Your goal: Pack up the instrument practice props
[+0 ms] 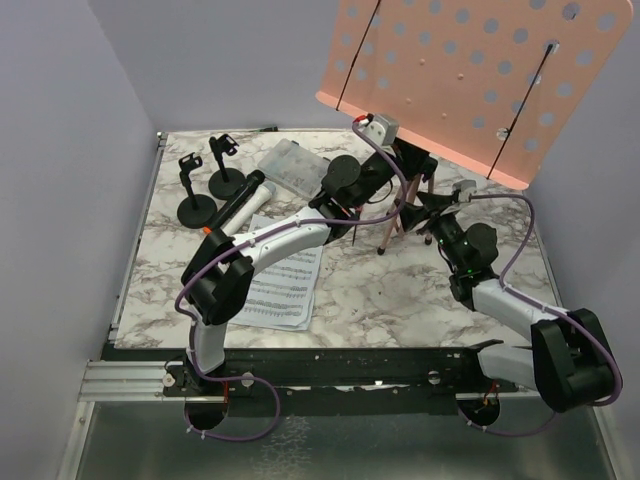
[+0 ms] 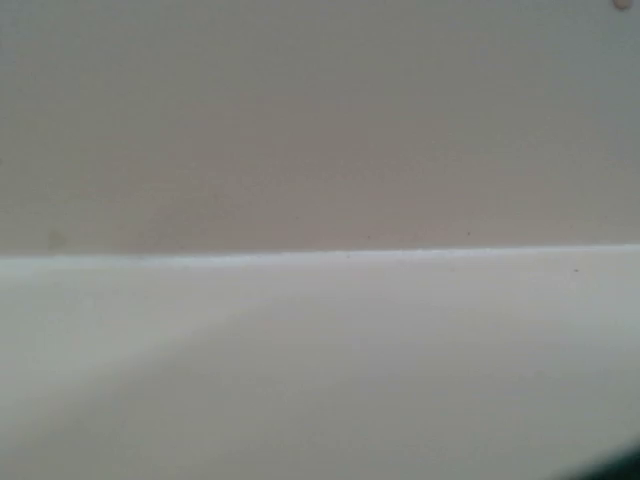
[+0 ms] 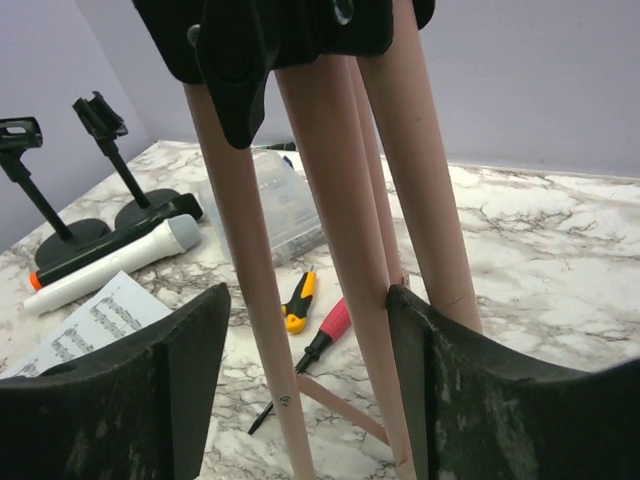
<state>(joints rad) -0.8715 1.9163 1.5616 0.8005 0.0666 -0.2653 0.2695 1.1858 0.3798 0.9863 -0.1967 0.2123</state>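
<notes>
Step in hand: folding the pink tripod (image 3: 340,200), first of the props to be packed.

Position: the tripod stands near the back of the table (image 1: 400,300), just right of centre, its perforated desk (image 1: 460,70) tilted high over the back edge. The right gripper (image 3: 308,300) is low at the legs. Its fingers (image 3: 150,400) are apart and two legs stand in the gap between them. One pad looks close against a leg, but I judge nothing is squeezed.

The left gripper (image 1: 392,158) reaches up near the hub under the desk. The left wrist camera sees only the desk, close up, so I cannot tell whether those fingers are apart or clamped on anything.

Not yet handled:
- Grey-headed microphone (image 3: 120,255) and black microphone (image 3: 110,240), lying side by side at far left.
- Two mic holders (image 3: 30,190), upright behind them.
- Sheet music (image 1: 285,280), flat near the left arm.

Two screwdrivers (image 3: 298,300) and a clear box (image 3: 285,205) lie beyond the legs. Neither is mine to pack.

Next move, as I judge it: draw the right fingers in on the legs to gather them, while the left steadies the top. Risk: the heavy desk may tip the stand if the legs close unevenly.
</notes>
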